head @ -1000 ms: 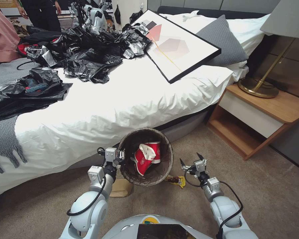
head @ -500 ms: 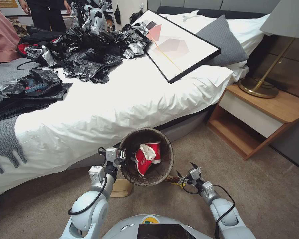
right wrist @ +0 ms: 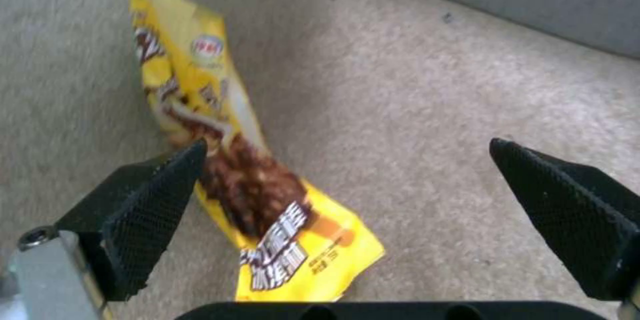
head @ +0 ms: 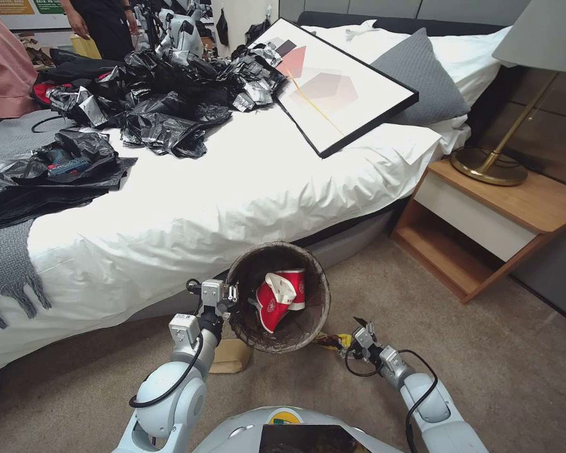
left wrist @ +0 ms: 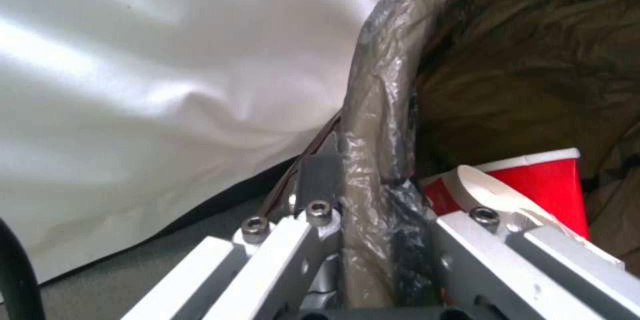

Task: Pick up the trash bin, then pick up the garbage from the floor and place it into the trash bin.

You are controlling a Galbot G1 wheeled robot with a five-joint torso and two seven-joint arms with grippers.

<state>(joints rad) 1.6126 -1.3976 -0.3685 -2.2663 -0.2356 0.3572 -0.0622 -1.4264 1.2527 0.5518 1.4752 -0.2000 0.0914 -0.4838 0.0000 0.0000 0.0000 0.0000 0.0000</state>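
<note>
The trash bin [head: 277,247], round with a brown liner over its rim, hangs just off the carpet beside the bed. My left gripper [head: 231,297] is shut on its near-left rim; in the left wrist view the liner-covered bin rim [left wrist: 377,149] is pinched between the left gripper's [left wrist: 380,220] fingers. Crushed red-and-white paper cups [head: 278,301] lie inside the bin, and one red cup [left wrist: 543,185] shows past the rim. A yellow snack wrapper [head: 335,341] lies on the floor right of the bin. My right gripper [head: 351,336] is open low over it, the wrapper [right wrist: 233,175] lying by one finger [right wrist: 160,195]. A brown paper bag [head: 229,355] lies under the bin's left side.
The bed [head: 233,201] with white sheets runs behind the bin, carrying glossy black bags [head: 163,94] and a framed picture [head: 333,82]. A wooden nightstand [head: 490,220] with a lamp base [head: 487,165] stands to the right. Open carpet [head: 516,365] lies right of my right arm.
My right gripper has dropped and moved left toward the yellow wrapper beside the bin, still open. The left gripper and the bin have stayed put.
</note>
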